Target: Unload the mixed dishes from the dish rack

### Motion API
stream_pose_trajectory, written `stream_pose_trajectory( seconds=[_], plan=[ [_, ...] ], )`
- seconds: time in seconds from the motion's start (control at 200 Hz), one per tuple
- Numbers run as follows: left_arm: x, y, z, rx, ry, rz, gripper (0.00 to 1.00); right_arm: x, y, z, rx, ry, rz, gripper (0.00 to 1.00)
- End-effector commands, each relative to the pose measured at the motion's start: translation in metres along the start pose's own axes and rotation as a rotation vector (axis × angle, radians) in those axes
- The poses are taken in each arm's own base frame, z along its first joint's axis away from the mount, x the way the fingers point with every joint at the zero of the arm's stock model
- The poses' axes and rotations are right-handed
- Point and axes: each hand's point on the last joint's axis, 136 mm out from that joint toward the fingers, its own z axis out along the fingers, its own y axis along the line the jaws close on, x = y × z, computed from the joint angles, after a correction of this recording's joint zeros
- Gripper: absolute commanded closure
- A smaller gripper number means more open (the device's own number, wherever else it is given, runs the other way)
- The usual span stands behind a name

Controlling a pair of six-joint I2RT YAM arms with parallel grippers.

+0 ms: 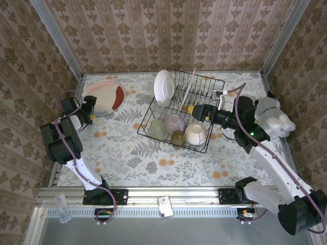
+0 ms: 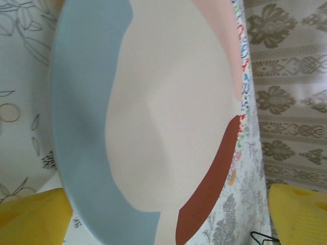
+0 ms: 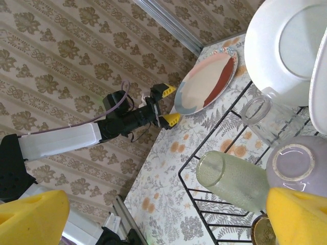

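Noting your right gripper (image 1: pixel 198 113) hangs wide-jawed over the dish rack (image 1: pixel 207 87), lilac bowl (image 1: pixel 174 123) just to its left. Left gripper (image 1: pixel 90 108), jaws spread, sits beside the reddish plate (image 1: pixel 104 98) on the table, well apart from the rack.

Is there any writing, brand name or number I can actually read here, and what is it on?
No text here can be read.
On the white tag on the front rail: a red mark, too small to read.
Along the rim of the plate: coloured squiggles, too blurred to read as letters.
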Motion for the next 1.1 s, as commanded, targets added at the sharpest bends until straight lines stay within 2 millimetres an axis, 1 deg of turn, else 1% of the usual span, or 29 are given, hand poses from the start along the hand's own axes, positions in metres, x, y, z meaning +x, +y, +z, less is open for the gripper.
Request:
stream_pose_trajectory(
  seconds=[0.0, 0.105, 0.315, 0.62, 0.81, 0.85, 0.92, 1.02, 1.095],
  plan=[
    [-0.004, -0.011, -0.003, -0.012, -0.007, 0.041, 0.0, 0.004, 0.007, -0.004, -0.023, 0.008, -0.008, 0.0],
    [-0.003, -0.012, -0.001, -0.022, 0.004, 0.047, 0.0, 0.004, 0.006, -0.005, -0.021, 0.006, -0.011, 0.0],
    [-0.006, -0.015, 0.003, -0.019, 0.006, 0.044, 0.0, 0.004, 0.007, -0.005, -0.022, 0.007, -0.01, 0.0],
    [-0.014, -0.025, 0.017, -0.009, 0.016, 0.052, 0.0, 0.004, 0.007, -0.005, -0.02, 0.006, -0.009, 0.0],
    [-0.014, -0.03, 0.023, -0.008, 0.026, 0.065, 0.0, 0.004, 0.008, -0.006, -0.02, 0.009, -0.012, 0.0],
    [-0.014, -0.031, 0.021, -0.012, 0.022, 0.066, 0.0, 0.004, 0.009, -0.006, -0.018, 0.007, -0.013, 0.0],
    [-0.017, -0.031, 0.007, -0.043, -0.02, 0.09, 0.0, 0.004, 0.009, -0.007, -0.017, 0.004, -0.015, 0.0],
    [-0.015, -0.025, -0.013, -0.102, -0.058, 0.106, 0.0, 0.005, 0.007, -0.007, -0.013, 0.002, -0.016, 0.0],
    [-0.012, -0.015, -0.023, -0.154, -0.073, 0.096, 0.0, 0.005, 0.005, -0.006, -0.009, 0.003, -0.011, 0.0]
  ],
)
